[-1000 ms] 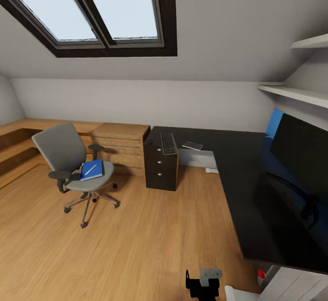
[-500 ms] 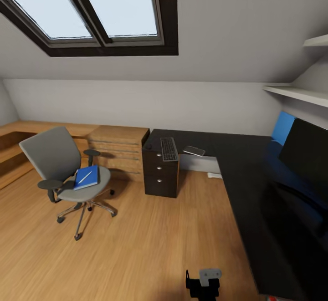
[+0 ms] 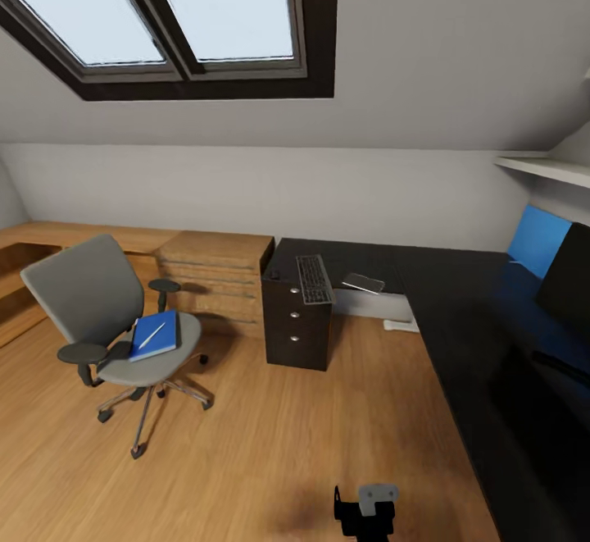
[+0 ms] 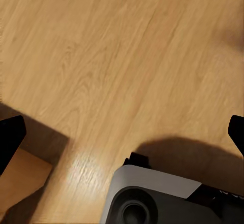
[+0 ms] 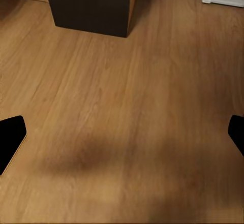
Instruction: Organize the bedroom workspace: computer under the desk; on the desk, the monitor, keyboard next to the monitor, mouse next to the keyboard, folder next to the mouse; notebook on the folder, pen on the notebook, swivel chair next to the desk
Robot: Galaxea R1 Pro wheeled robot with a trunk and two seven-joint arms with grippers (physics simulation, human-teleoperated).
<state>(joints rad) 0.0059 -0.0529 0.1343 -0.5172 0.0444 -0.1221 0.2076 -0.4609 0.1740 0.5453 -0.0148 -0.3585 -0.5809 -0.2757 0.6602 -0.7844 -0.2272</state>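
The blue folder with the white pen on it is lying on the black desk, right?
Not quite. The blue folder with the white pen on it is lying on the grey chair's seat, not on the black desk. The head view shows it.

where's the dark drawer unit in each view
Head view: the drawer unit stands mid-frame under the desk end, below the keyboard.
Right wrist view: its lower front with one silver knob sits at the upper edge.
Left wrist view: not in it; wooden floor and the robot's base.
Shared landmark: the wooden floor.
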